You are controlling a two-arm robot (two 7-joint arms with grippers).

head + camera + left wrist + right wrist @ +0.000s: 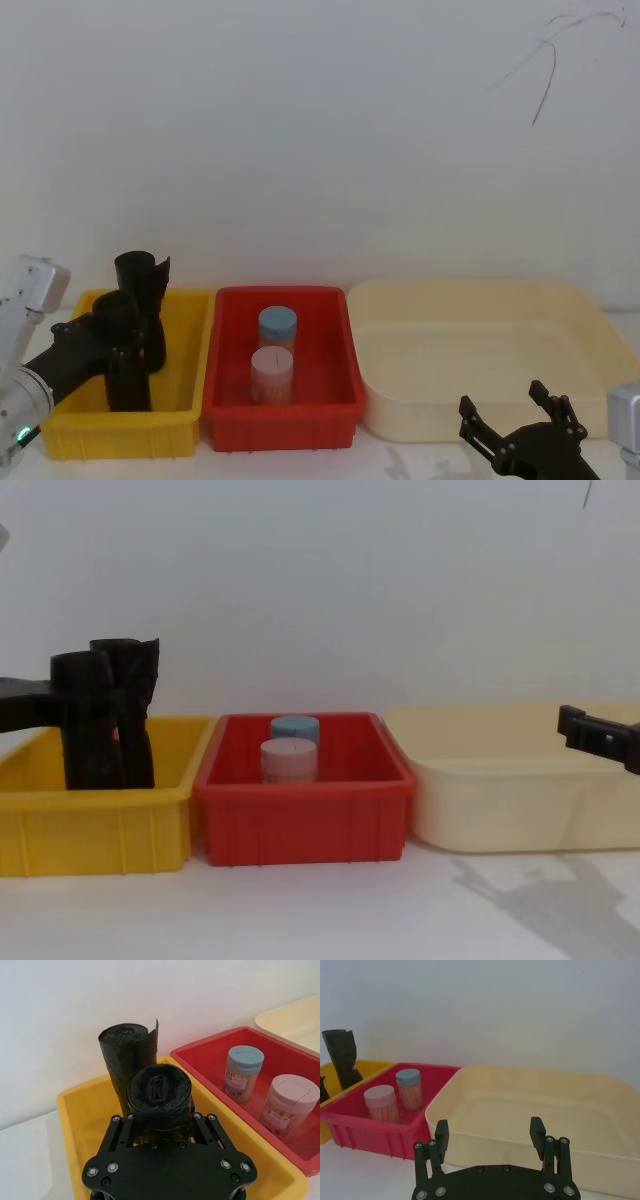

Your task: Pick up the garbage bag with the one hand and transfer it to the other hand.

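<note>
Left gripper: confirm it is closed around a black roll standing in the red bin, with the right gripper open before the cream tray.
Wrong bin. The left gripper is closed around the garbage bag, which stands in the yellow bin, as the left wrist view shows. The right gripper is open before the cream tray.

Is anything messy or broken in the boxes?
Only the back black roll in the yellow bin: a loose, ragged flap sticks up. The left gripper holds the garbage bag before it. The jars stand upright; nothing spilled.
</note>
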